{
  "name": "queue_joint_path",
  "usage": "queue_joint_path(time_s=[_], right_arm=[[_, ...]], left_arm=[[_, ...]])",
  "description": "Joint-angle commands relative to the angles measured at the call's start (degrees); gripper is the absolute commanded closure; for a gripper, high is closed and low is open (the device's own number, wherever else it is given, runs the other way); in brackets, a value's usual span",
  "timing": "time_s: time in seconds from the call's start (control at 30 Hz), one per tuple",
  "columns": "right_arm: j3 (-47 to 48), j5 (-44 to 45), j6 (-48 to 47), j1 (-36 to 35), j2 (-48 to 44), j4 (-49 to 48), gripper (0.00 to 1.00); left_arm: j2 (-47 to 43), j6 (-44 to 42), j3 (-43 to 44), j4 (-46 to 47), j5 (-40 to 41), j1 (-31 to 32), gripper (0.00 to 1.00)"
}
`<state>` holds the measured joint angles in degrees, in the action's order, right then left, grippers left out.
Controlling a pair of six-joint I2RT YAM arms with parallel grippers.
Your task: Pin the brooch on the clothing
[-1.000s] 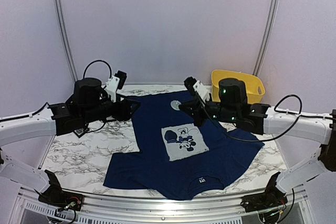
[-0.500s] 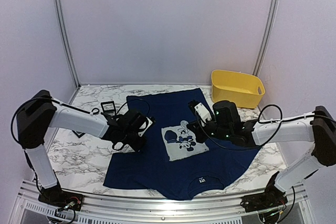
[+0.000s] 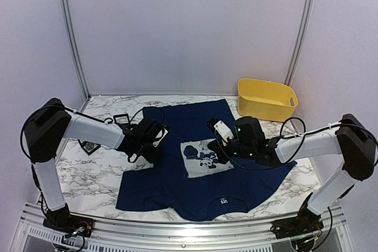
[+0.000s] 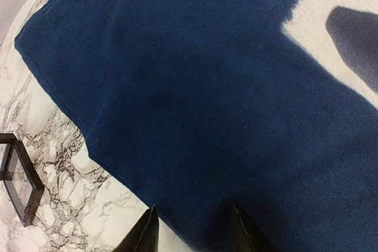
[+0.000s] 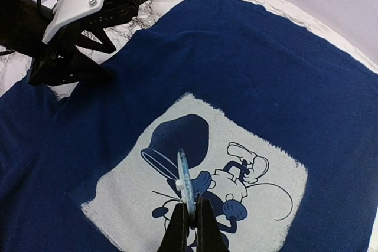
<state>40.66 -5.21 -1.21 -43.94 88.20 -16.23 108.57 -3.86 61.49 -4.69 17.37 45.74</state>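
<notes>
Flat on the marble worktop (image 3: 88,181) lies the navy T-shirt (image 3: 171,184), chest side up. Its long axis runs from near to far. The collar and its small white neck label (image 3: 223,202) point toward the arm bases, and the hem points toward the back wall. The axis slants a little, so the collar end sits further right than the hem end. The pale grey square print (image 3: 204,157) with the cartoon mouse is at the middle of the shirt, turned slightly askew like the shirt itself.

The right fingers (image 5: 189,222) are pressed together on the brooch (image 5: 184,175), a thin, pale blue disc. The wrist camera sees it edge-on. It stands up out of the fingertips, leans a touch to the left, and has a small white nub on its left face. The brooch hangs over the print, above the mouse figure. It does not touch the cloth.

The left fingers (image 3: 155,146) are low at the shirt's left edge, beside the print and well apart from the brooch. They are partly spread, with a plain gap between the tips. In the left wrist view one tip lies by the line where cloth meets marble and the other over the navy cloth. Nothing is caught between them that can be made out.

A small black frame (image 4: 18,181) rests on the worktop just left of the shirt. A yellow basket (image 3: 266,108) stands at the far right corner, clear of the cloth.
</notes>
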Motion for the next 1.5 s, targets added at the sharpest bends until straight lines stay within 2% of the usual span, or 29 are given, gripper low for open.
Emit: queue_joint_path(time_s=[0.0, 0.1, 0.2, 0.3, 0.43, 0.7, 0.83, 1.03, 1.1, 1.2, 1.33, 1.37, 1.47], right_arm=[[1.9, -1.4, -6.6, -0.8, -0.5, -4.6, 1.00], [0.1, -1.9, -10.5, -2.5, -0.9, -8.8, 1.00], [-0.5, -2.6, -12.2, -3.9, 0.2, -11.9, 1.00], [-2.1, -3.0, -12.2, -4.4, 1.7, -16.2, 1.00], [-1.7, -2.6, -13.4, -4.3, 3.6, -16.3, 1.00], [-0.3, -3.1, -12.1, -1.5, 5.3, -14.4, 1.00], [-1.1, -3.1, -12.8, -1.2, 5.2, -15.5, 1.00], [-1.2, -3.3, -12.4, -1.2, 5.5, -14.2, 1.00], [-1.3, -3.7, -12.0, -1.2, 5.4, -14.1, 1.00], [-1.6, -3.6, -12.0, -1.2, 5.1, -13.6, 1.00], [-1.9, -4.1, -12.0, -1.2, 4.6, -12.9, 1.00], [-2.0, -4.2, -12.1, -1.2, 4.6, -12.8, 1.00], [-2.0, -4.3, -12.3, -1.2, 4.4, -12.5, 1.00]], left_arm=[[-10.9, -5.9, -9.5, 10.2, -5.9, 2.0, 0.46], [-20.3, -9.7, -18.5, 20.6, -15.0, 4.9, 0.48], [-20.1, -11.5, -20.7, 21.2, -20.1, 7.0, 0.55], [-17.5, -13.0, -21.7, 21.0, -20.7, 9.0, 0.54], [-14.3, -15.0, -19.9, 22.0, -21.4, 10.3, 0.41], [-10.6, -15.6, -17.9, 21.7, -25.7, 11.2, 0.41], [-7.4, -15.3, -16.4, 21.4, -25.3, 12.1, 0.35], [-4.6, -14.4, -13.2, 20.9, -22.4, 12.8, 0.36], [-4.2, -14.0, -12.6, 20.7, -21.9, 12.8, 0.39], [-3.7, -13.6, -12.9, 20.0, -21.8, 12.8, 0.49], [-4.7, -13.7, -13.8, 18.9, -23.2, 12.8, 0.80], [-5.0, -13.7, -14.1, 18.8, -23.6, 12.8, 0.84], [-4.8, -13.6, -14.3, 18.3, -23.9, 12.8, 0.86]])
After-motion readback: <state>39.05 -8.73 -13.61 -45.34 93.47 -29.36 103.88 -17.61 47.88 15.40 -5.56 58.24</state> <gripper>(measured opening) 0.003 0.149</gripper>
